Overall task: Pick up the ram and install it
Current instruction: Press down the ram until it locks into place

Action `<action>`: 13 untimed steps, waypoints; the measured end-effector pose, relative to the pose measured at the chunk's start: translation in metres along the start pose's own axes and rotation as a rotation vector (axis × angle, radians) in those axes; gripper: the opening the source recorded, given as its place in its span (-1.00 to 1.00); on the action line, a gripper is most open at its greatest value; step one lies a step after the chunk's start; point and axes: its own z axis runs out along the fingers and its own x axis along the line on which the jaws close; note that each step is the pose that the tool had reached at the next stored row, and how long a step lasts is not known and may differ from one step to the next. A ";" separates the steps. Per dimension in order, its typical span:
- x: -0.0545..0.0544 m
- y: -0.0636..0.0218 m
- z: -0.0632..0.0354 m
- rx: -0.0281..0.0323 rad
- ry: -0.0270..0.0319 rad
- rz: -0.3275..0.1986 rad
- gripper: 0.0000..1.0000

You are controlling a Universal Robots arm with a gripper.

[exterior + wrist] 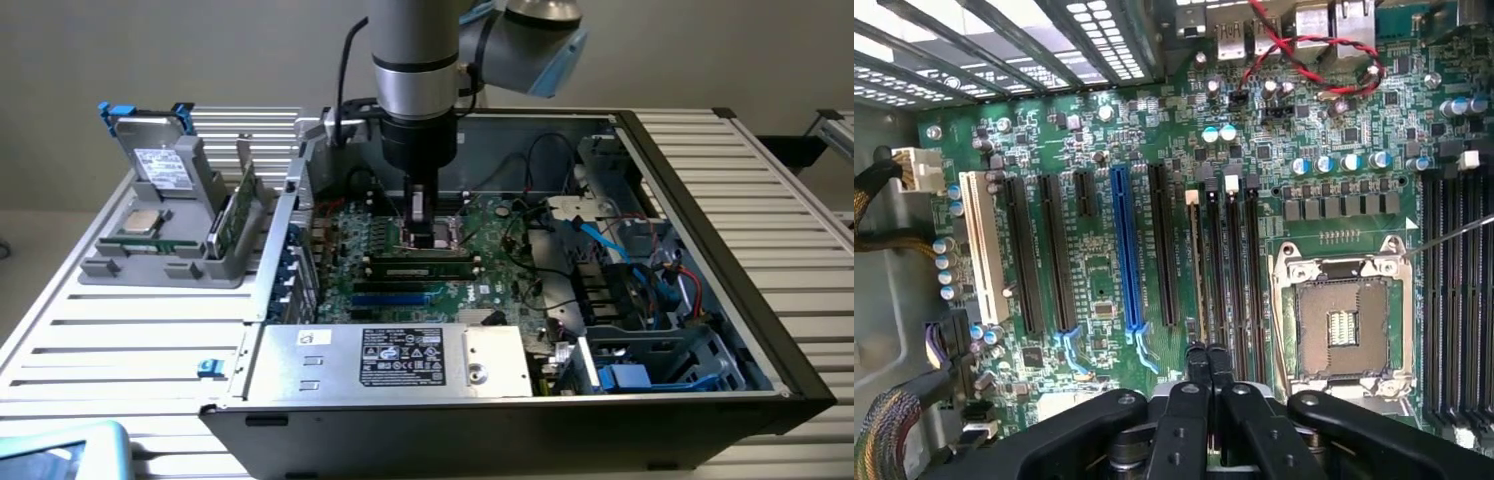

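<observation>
The ram, a narrow green stick with dark chips, stands on edge in a motherboard slot just in front of the CPU socket. In the wrist view it shows as a thin pale edge in the slot beside the empty black memory slots. My gripper hangs straight down from the arm over this area. Its black fingers are shut together with nothing between them, their tips at one end of the ram's slot. I cannot tell whether the tips touch the ram.
The open computer case holds cables and drive bays at the exterior view's right and a power supply in front. A grey rack outside the case holds a drive, a CPU and a green card. Blue and black expansion slots lie beside the memory slots.
</observation>
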 end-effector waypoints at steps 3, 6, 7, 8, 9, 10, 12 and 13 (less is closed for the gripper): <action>0.000 0.0000 0.0001 -0.0033 0.0033 0.049 -0.78; 0.000 0.0000 0.0001 -0.0065 0.0063 0.097 -0.78; 0.000 0.0000 0.0002 -0.0076 0.0073 0.113 -0.78; 0.000 0.0000 0.0002 -0.0086 0.0082 0.129 -0.78; 0.000 0.0000 0.0002 -0.0097 0.0091 0.144 -0.78; 0.000 0.0000 0.0002 -0.0107 0.0099 0.159 -0.78; 0.000 0.0000 0.0002 -0.0129 0.0116 0.191 -0.78; 0.000 0.0000 0.0002 -0.0139 0.0124 0.206 -0.78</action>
